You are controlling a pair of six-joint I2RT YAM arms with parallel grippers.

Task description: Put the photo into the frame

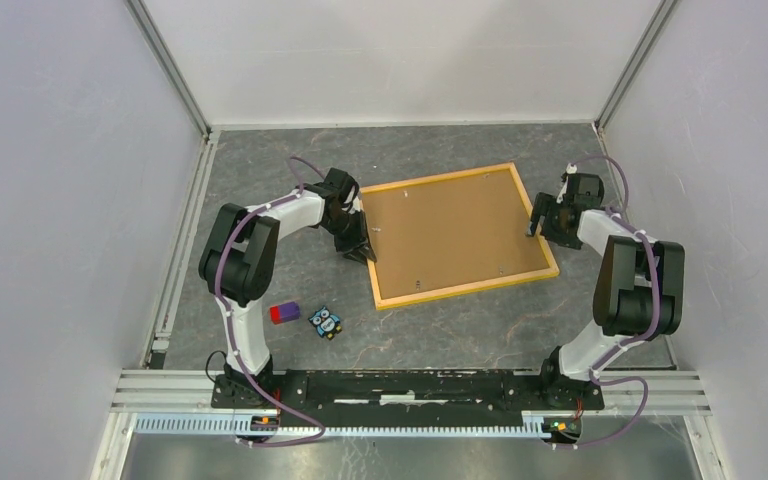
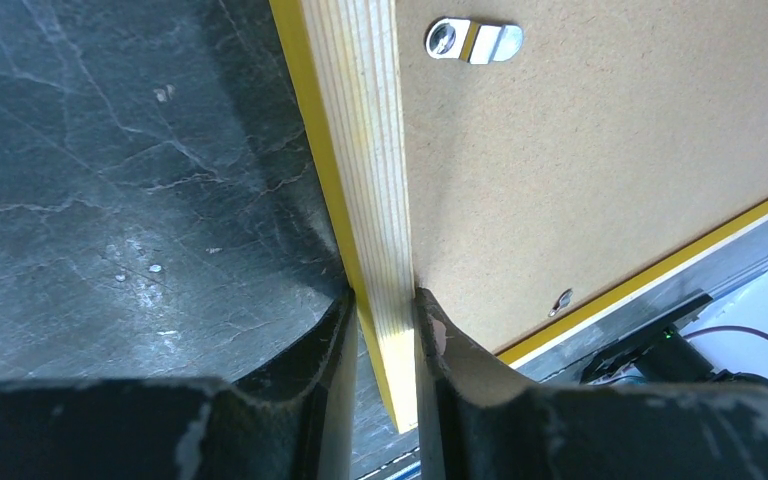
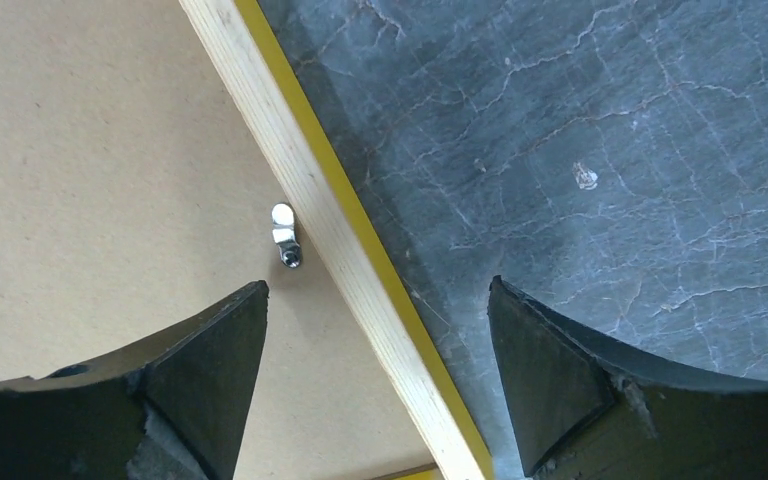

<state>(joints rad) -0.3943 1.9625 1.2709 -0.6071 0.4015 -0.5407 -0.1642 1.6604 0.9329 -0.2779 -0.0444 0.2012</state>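
Note:
The frame (image 1: pixel 468 287), with its thin yellow-orange wooden border, lies back side up at the table's middle, a brown hardboard backing panel (image 1: pixel 450 235) filling it. The photo is hidden. My left gripper (image 1: pixel 365 245) is at the left border, and the left wrist view shows it (image 2: pixel 385 300) shut on the wooden rail (image 2: pixel 370 150), one finger on each side. At the right border, my right gripper (image 1: pixel 535 225) stands open; in its wrist view the gripper (image 3: pixel 377 300) straddles the rail (image 3: pixel 300 190) without touching it, one finger over the panel, the other over the table.
A red and purple block (image 1: pixel 283 313) and a small owl figure (image 1: pixel 326 322) lie near the left arm's base. Small metal turn clips (image 2: pixel 473 40) (image 3: pixel 284 235) sit on the backing panel. White walls close in the grey table on three sides.

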